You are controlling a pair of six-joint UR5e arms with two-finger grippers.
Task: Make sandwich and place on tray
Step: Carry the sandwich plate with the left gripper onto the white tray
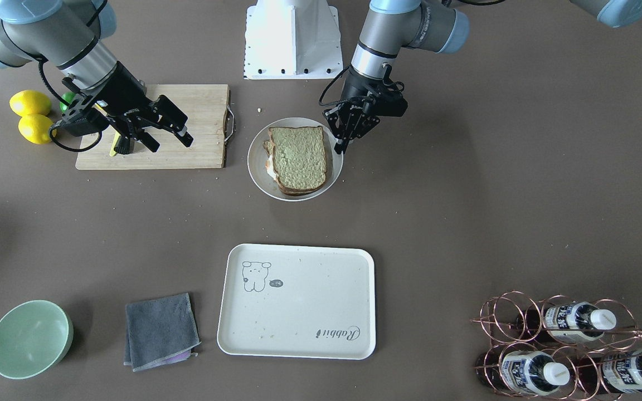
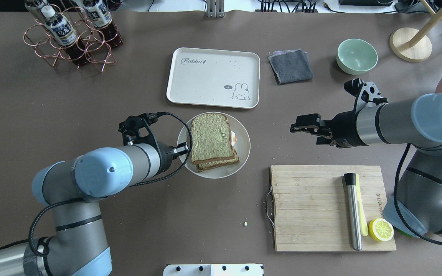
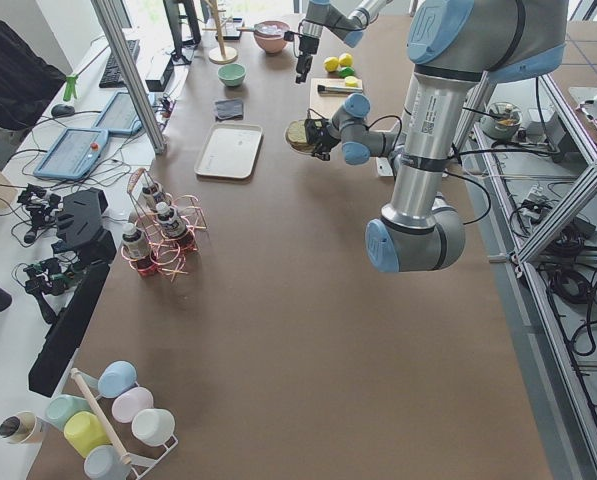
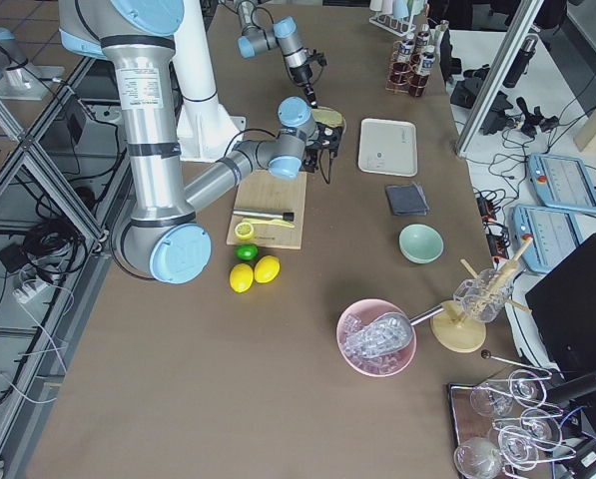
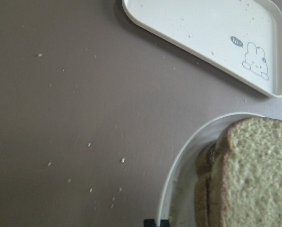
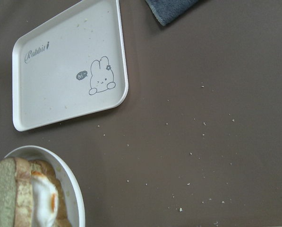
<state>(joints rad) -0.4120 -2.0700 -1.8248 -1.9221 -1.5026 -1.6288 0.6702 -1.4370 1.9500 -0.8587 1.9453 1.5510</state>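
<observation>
The sandwich (image 1: 300, 159) is seen assembled on a small round white plate (image 1: 257, 167) at the middle of the surface. Two slices of greenish-tan bread are stacked, and the white and orange of a fried egg are visible between them in the right wrist view. The top slice is slightly offset from the bottom one. The tray (image 1: 298, 312) is set apart from the plate, on its far side from the robot, and only crumbs are carried on it.

The left gripper (image 1: 339, 147) is pointed downward at the plate's rim, just beside the sandwich. Its fingers appear to be drawn together with the rim between them, though only their tips are caught at the lower edge of the left wrist view. The rim is gripped.

The right gripper (image 1: 171, 142) is held raised near a wooden cutting board (image 1: 204, 111), well apart from the plate. Its fingers are spread wide and nothing is held. A folded grey cloth (image 1: 160, 331) and a pale green bowl (image 1: 30, 338) are placed to one side of the tray.
</observation>
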